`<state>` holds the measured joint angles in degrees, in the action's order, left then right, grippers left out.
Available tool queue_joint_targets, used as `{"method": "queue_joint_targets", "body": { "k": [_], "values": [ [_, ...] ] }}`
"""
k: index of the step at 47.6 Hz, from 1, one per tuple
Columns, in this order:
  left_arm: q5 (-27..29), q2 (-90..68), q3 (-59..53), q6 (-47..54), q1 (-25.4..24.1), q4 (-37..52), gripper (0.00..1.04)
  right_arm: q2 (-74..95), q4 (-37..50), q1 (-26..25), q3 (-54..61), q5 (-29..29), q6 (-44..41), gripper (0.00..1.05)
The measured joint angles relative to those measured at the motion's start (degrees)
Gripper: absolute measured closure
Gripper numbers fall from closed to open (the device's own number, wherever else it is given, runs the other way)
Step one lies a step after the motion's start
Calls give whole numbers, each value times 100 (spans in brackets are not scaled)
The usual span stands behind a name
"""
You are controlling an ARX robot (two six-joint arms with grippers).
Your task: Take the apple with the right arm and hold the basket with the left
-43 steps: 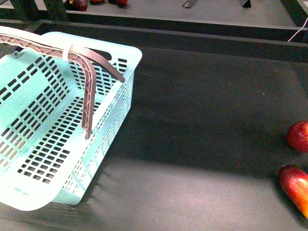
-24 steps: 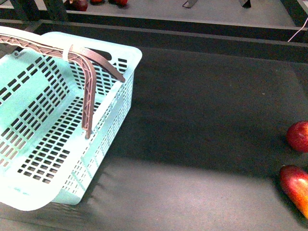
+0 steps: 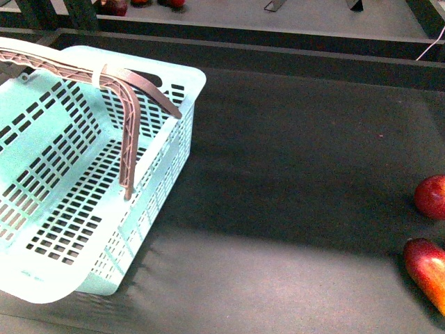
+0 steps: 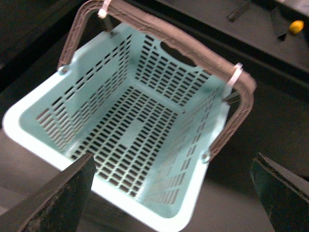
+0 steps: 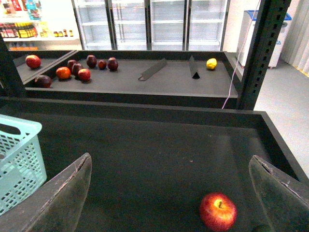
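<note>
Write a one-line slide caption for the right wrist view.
Right gripper open above the dark table, with the apple ahead and a corner of the basket in view.

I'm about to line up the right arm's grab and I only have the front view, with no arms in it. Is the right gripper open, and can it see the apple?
Observer: Yes. In the right wrist view the right gripper is open, jaws wide apart, and the apple lies ahead of it, untouched.
Operator: And the left gripper?
Observer: The left gripper is open too. It looks down into the basket and grips nothing, not even the handle.
Operator: Anything inside the basket? My view cuts part of it off.
Observer: No. The left wrist view takes in the whole inside, and nothing lies in it.
</note>
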<state>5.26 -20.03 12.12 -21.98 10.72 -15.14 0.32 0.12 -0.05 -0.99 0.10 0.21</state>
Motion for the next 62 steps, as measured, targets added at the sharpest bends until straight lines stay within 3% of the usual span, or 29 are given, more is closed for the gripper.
{"method": "queue_joint_targets", "body": {
  "k": [8, 15, 23, 35, 62],
  "values": [
    [-625, -1460, 560, -1294, 22, 1021, 7, 0, 0, 0, 0, 2, 0, 9],
    [-986, -3936, 1414, -2673, -162, 2155, 7, 0, 0, 0, 0, 2, 0, 9],
    [-975, -5836, 2284, -3641, -387, 2844, 7, 0, 0, 0, 0, 0, 0, 9],
    [-1021, -7556, 3259, -4579, -575, 2931, 7, 0, 0, 0, 0, 0, 0, 9],
    [-970, -8518, 4291, -4881, -546, 2667, 9, 0, 0, 0, 0, 0, 0, 9]
  ]
}}
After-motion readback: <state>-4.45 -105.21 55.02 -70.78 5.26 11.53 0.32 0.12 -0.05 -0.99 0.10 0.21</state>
